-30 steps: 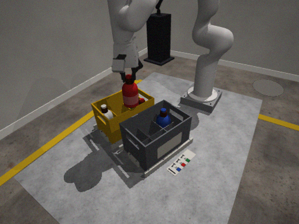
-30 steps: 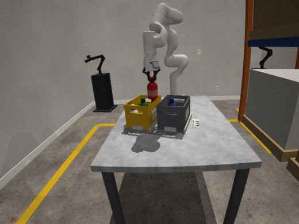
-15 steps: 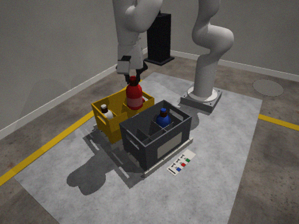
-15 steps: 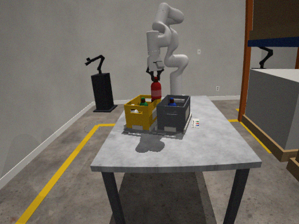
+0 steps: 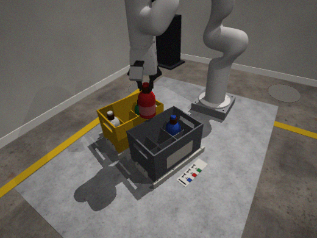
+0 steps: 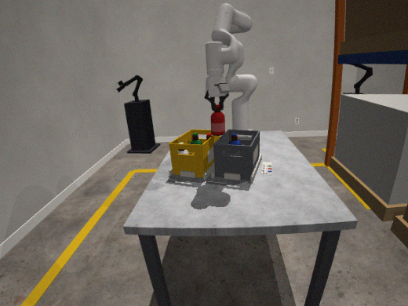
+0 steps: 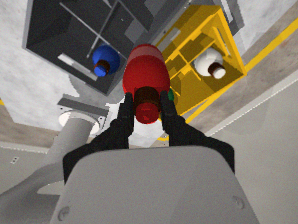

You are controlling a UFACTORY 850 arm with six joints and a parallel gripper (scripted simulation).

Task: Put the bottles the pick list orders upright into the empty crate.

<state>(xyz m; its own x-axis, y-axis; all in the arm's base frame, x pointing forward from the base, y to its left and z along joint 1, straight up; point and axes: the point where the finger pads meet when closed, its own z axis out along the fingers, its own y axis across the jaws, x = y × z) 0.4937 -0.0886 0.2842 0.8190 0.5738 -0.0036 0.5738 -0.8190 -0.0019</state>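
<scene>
My gripper [image 5: 146, 83] is shut on the cap of a red bottle [image 5: 146, 104] and holds it upright in the air, over the edge between the yellow crate [image 5: 126, 120] and the dark grey crate [image 5: 166, 140]. In the wrist view the red bottle [image 7: 146, 75] hangs straight below my gripper [image 7: 146, 100]. A blue bottle [image 5: 173, 126] stands upright in a far compartment of the grey crate. A white bottle [image 5: 113, 119] and a green bottle [image 5: 136, 109] stand in the yellow crate. The pick list [image 5: 192, 173] lies beside the grey crate and shows green, red and blue squares.
The robot base [image 5: 214, 105] stands behind the crates. Both crates sit on low pale holders on the table mat. In the exterior view the crates [image 6: 216, 157] are at the far middle of the table; a black pedestal [image 6: 140, 125] stands on the floor at the back left.
</scene>
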